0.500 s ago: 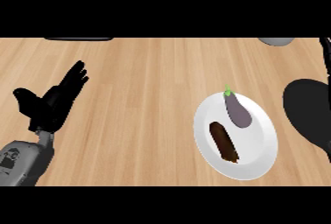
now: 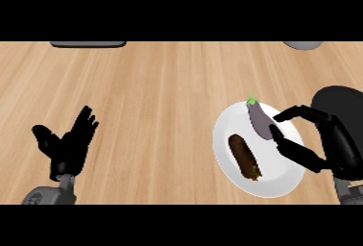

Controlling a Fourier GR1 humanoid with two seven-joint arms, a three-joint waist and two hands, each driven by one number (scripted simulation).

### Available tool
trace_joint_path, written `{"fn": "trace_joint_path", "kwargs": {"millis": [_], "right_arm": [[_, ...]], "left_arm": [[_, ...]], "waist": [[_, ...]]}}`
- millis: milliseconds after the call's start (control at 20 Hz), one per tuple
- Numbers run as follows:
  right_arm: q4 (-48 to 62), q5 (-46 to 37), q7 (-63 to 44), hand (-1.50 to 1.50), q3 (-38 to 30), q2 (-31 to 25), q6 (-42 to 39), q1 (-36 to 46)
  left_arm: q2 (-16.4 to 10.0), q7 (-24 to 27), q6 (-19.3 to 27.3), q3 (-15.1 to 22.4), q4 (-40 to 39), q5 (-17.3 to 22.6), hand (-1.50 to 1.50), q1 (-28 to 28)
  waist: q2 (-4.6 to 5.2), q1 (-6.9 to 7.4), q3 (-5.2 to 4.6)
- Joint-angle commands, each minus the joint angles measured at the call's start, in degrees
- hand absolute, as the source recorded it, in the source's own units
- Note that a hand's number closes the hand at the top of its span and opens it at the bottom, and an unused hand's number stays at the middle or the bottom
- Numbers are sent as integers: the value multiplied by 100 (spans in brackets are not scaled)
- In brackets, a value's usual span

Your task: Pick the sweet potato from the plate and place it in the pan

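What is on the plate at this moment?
A sweet potato and an eggplant lie side by side on the plate. The right hand covers the plate's right edge, so anything under it cannot be seen.

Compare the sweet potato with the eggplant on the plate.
The sweet potato is brown, without a stem; the eggplant is purple with a green stem. The sweet potato lies mid-plate; the eggplant lies toward the far rim, beside the right hand. Both lie on the white plate.
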State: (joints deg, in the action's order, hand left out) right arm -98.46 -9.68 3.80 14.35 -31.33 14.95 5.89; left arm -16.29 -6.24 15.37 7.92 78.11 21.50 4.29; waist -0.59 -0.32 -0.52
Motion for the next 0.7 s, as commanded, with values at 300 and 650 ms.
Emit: {"fn": "trace_joint_path", "kwargs": {"millis": [300, 650], "right_arm": [[-677, -4009, -18, -150, 1541, 542, 2560, -2235], [-1033, -6951, -2029, -150, 1649, 1894, 1900, -2454]], "left_arm": [[307, 111, 306, -142, 219, 161, 0, -725], [319, 196, 221, -67, 432, 92, 0, -821]], "waist": [[-63, -272, 30], [18, -80, 22]]}}
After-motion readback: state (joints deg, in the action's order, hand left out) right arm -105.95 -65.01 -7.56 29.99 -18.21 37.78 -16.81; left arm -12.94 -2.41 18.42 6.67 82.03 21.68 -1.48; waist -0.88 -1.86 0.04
